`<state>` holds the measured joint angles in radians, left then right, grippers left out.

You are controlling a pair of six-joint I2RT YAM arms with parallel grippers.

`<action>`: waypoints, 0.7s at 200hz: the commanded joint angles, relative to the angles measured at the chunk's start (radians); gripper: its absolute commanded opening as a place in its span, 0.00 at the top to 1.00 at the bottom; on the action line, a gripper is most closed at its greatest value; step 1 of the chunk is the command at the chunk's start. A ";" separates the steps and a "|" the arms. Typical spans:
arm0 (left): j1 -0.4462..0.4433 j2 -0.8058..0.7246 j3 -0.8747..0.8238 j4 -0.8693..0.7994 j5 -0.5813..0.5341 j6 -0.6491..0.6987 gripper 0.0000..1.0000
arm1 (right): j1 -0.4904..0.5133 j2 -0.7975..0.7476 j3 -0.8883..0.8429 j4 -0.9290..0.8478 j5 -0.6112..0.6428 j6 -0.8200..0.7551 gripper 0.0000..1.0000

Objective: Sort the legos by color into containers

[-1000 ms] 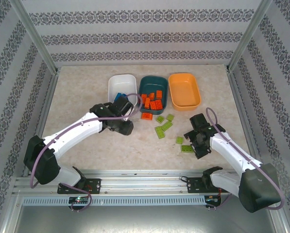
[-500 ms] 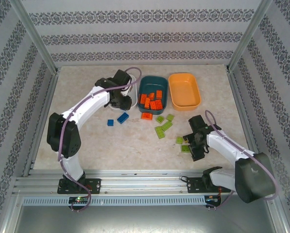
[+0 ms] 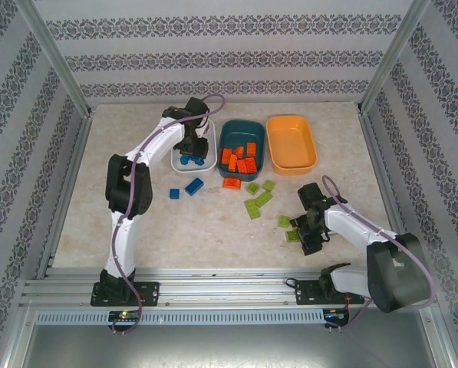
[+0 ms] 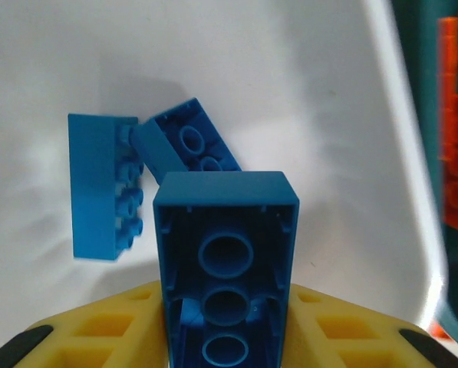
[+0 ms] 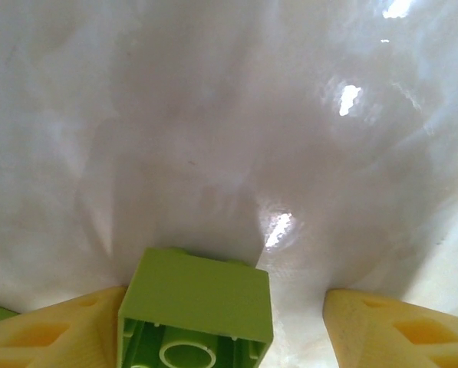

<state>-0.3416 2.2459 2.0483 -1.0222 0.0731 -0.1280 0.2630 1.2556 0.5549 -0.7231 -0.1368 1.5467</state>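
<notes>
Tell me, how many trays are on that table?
3, in a row at the back: white tray left, partly under the left arm; dark teal tray middle; light orange tray right. None looks hidden.

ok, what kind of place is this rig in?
Likely a lab robot cell, not a home: aluminium frame, patterned backdrop walls, and a left arm and right arm bolted to a rail at the table edge.
</notes>
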 commanded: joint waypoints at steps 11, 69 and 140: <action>0.027 0.081 0.111 -0.107 -0.012 0.031 0.59 | -0.008 0.015 -0.055 0.091 -0.024 0.004 0.37; 0.031 0.097 0.144 -0.125 -0.011 0.021 0.41 | -0.007 -0.022 -0.079 0.088 -0.009 0.013 0.46; 0.033 -0.096 0.086 -0.103 0.016 0.004 0.37 | -0.008 -0.069 -0.056 0.053 0.018 0.003 0.59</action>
<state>-0.3191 2.2871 2.1616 -1.0981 0.0750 -0.1123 0.2569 1.1908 0.5213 -0.7475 -0.1360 1.5459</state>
